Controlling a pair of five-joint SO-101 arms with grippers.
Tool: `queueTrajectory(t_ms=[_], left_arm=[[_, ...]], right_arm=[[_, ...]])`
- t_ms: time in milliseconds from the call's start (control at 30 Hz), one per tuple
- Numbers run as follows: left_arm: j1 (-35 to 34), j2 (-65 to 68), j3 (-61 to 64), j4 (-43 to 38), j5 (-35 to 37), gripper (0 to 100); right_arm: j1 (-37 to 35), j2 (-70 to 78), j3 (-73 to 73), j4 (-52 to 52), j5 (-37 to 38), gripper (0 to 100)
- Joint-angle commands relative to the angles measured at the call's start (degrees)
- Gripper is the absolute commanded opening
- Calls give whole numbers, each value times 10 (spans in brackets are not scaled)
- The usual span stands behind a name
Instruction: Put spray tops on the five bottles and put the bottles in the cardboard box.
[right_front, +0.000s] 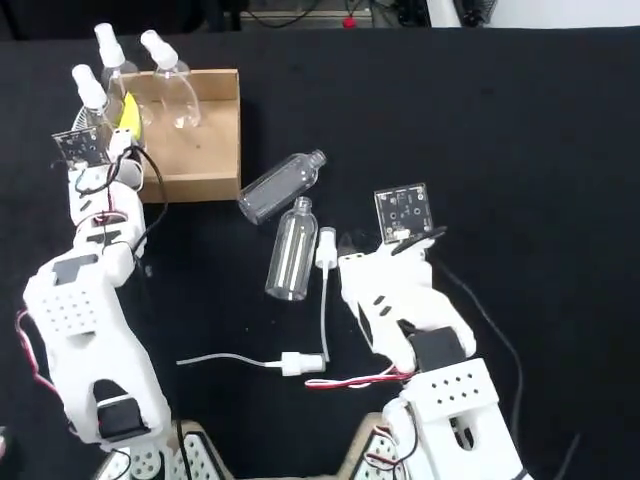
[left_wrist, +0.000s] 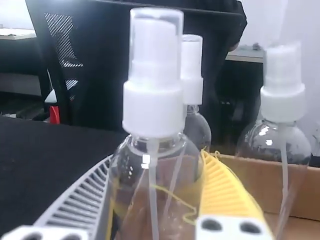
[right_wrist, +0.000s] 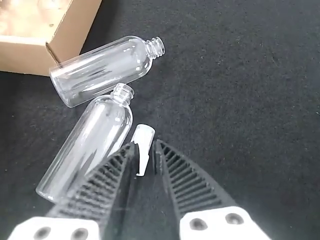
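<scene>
I can't tell whether the held bottle (left_wrist: 150, 170) stands inside the cardboard box (right_front: 205, 150) or just outside its wall; its base is cut off on my left wrist view. The left gripper (left_wrist: 157, 167) sits at the box's edge, fingers clamped on that clear body, white top on. One capped bottle (right_front: 112, 55) and another (right_front: 170, 75) stand beside it.

The right arm lies low, pointing toward the box. The right gripper (right_wrist: 145, 144) has its fingers narrow, empty, near a spray top (right_wrist: 142, 152). Just outside the box an open bottle (right_front: 283, 185) lies on the black surface (right_front: 520, 150), and a second open bottle (right_front: 290, 250) has its neck against it. A loose spray top (right_front: 300, 362) lies farther from the box.
</scene>
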Motion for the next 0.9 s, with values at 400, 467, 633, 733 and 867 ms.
queueTrajectory(t_ms=[400, 467, 633, 733, 867], left_arm=[[-3, 23, -43, -18, -3, 98], [-3, 23, -44, -18, -3, 98], [-3, 17, -59, -18, -3, 98], [-1, 12, -55, -18, -3, 98], [4, 13, -44, -18, -3, 99]], right_arm=[[6, -9, -15, -16, 0, 56], [6, -9, -15, -16, 0, 56], [6, -9, -15, -16, 0, 56], [6, -9, -15, -16, 0, 56], [6, -9, -15, -16, 0, 56]])
